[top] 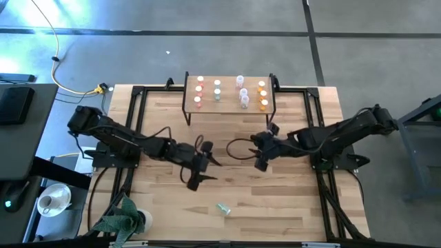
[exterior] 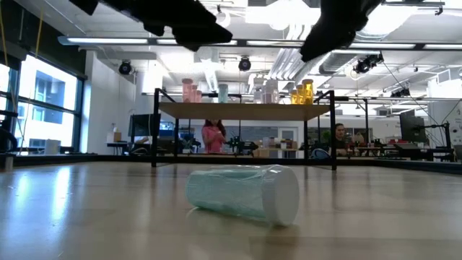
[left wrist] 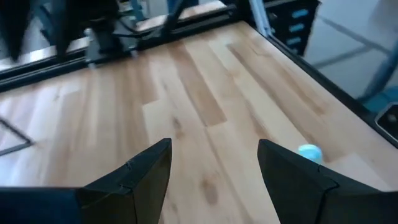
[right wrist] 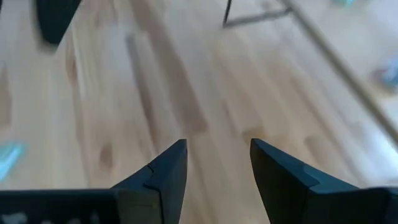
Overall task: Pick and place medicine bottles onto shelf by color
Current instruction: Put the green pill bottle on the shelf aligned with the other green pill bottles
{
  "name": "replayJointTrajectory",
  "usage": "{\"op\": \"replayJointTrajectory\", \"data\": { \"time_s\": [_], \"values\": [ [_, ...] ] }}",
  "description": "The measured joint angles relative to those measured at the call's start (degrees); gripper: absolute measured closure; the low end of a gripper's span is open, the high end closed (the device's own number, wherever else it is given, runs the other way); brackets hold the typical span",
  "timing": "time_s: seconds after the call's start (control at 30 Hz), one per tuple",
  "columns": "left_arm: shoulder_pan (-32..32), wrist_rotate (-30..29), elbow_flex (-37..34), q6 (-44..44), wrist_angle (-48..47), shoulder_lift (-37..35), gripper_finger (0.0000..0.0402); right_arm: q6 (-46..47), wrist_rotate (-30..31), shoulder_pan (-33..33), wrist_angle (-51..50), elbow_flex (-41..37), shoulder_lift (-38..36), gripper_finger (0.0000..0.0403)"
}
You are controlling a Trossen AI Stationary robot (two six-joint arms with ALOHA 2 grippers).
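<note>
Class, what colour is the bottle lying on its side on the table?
Pale green bottle with a white cap; clearest in the low view.

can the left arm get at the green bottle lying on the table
Probably yes: the green bottle lies alone on bare table, and the left tool hangs open just above and beside it, with nothing between them.

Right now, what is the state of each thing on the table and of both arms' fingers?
Pale green bottle: on its side on the table, not held.
Bottles on shelf: upright, in colour groups.
Left gripper: fingers open, empty, above the table.
Right gripper: fingers open, empty, above the table.
</note>
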Motion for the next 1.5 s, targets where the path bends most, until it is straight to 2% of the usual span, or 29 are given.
{"op": "replayJointTrajectory", "data": {
  "time_s": [0.17,0.47,0.83,1.23,1.5],
  "values": [
    [-3.38,-0.41,2.68,3.54,-1.78,4.14,0.0174,-0.04,6.34,1.47,6.18,-1.47,0.00,0.0236],
    [-6.99,0.13,8.51,2.89,-3.51,13.66,0.0174,1.27,6.64,1.51,6.33,-1.48,0.04,0.0236],
    [-10.70,1.33,19.00,2.87,-12.63,24.32,0.0174,1.90,7.67,1.48,5.79,-1.48,0.06,0.0236],
    [-13.37,1.23,19.73,0.31,-12.02,28.95,0.0174,4.01,7.67,1.48,4.68,-1.48,0.20,0.0236],
    [-12.78,1.06,19.69,0.24,-10.38,31.88,0.0174,3.89,7.67,1.48,4.51,-1.48,0.20,0.0236]
  ]
}}
